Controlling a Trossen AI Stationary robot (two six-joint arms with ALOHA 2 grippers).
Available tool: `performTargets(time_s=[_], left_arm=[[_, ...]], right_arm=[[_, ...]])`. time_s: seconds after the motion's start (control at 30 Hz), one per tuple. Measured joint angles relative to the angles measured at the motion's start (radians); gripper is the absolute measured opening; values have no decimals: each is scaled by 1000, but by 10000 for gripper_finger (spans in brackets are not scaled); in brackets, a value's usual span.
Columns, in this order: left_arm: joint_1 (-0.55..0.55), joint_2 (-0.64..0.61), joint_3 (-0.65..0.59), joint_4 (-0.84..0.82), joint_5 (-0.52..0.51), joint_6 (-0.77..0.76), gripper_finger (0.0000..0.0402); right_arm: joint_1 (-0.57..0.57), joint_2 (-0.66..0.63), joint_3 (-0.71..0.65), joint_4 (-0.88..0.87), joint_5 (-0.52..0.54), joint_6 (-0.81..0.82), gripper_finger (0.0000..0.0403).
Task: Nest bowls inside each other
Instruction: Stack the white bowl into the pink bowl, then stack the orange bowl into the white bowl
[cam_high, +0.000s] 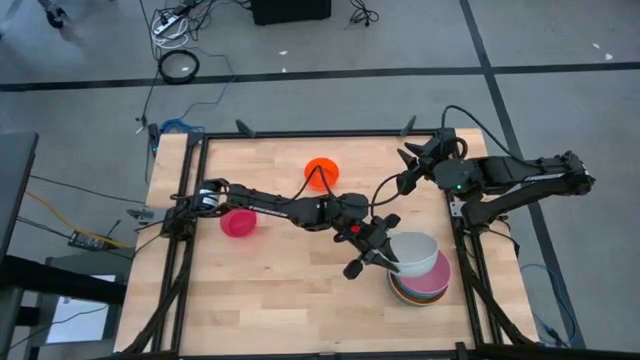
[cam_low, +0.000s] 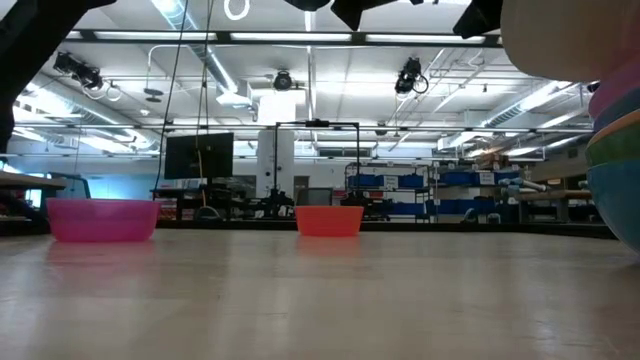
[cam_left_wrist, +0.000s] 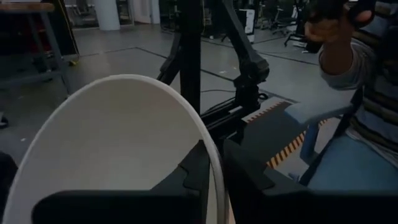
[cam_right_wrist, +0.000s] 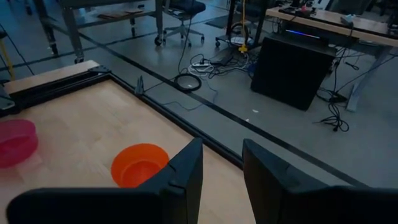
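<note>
My left gripper is shut on a white bowl, which it holds over a stack of nested bowls at the table's near right. The low view shows the white bowl just above the stack; whether they touch I cannot tell. A pink bowl stands on its base at the left, and an orange-red bowl at the far middle. My right gripper waits open above the table's far right edge, holding nothing. My left gripper has the white bowl's rim on the side toward the table's left, pinched between one finger inside the bowl and one outside. The fingers reach in nearly level from the table's left. The bowl is lifted off the table, mouth up.
The right wrist view shows the orange-red bowl and the pink bowl on bare wood. Black frame rails run along the table's left and right edges. A person sits beyond the table's near side.
</note>
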Motion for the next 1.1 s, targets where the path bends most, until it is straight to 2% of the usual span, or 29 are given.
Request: performTargets(time_s=[0.27, 0.57, 0.77, 0.93, 1.1], left_arm=[[0, 9, 0, 44, 2, -2, 54], [3, 71, 7, 113, 11, -97, 63], [3, 100, 77, 90, 37, -104, 66], [5, 101, 85, 87, 38, -104, 73], [25, 101, 85, 10, 34, -136, 75]], right_arm=[[0, 0, 0, -2, -8, 0, 100], [0, 0, 0, -6, -27, 0, 100], [0, 0, 0, -13, -34, 0, 100], [0, 0, 0, -31, -44, 9, 100], [0, 0, 0, -80, -62, 55, 100]])
